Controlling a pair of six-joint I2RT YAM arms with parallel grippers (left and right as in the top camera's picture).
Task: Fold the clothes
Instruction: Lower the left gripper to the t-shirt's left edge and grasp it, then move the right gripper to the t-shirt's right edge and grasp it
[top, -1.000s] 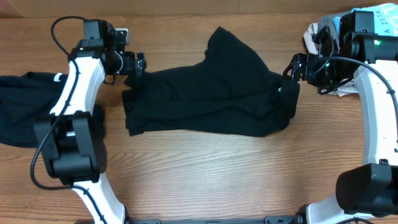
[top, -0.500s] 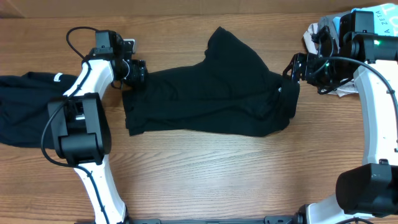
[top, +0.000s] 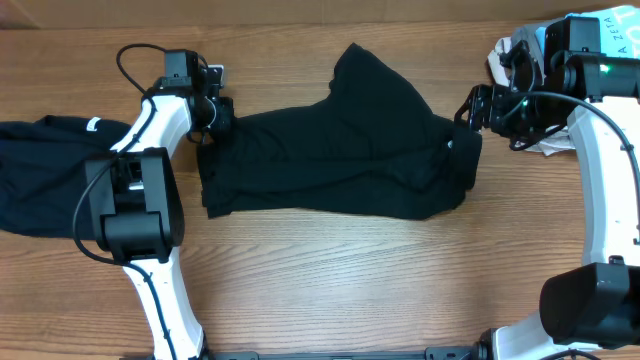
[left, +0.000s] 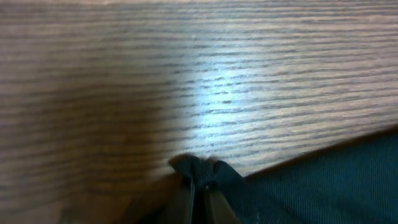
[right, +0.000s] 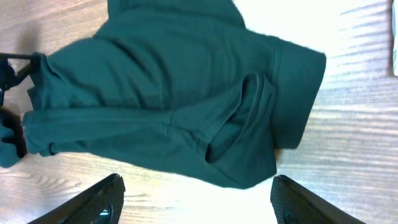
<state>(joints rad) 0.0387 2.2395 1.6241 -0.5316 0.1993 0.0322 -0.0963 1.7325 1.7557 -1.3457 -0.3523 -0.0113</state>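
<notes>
Overhead top-down, wrist views close; shared black shirt (top: 340, 160).

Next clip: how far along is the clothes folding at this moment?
Done: nothing folded yet; the black T-shirt lies rumpled in the middle of the table with no clean fold. In hand: the left gripper is shut on a pinch of its far-left corner, while the right gripper hangs open by its right end. Left: every fold on this shirt, then the second black garment bunched at the table's left edge.
</notes>
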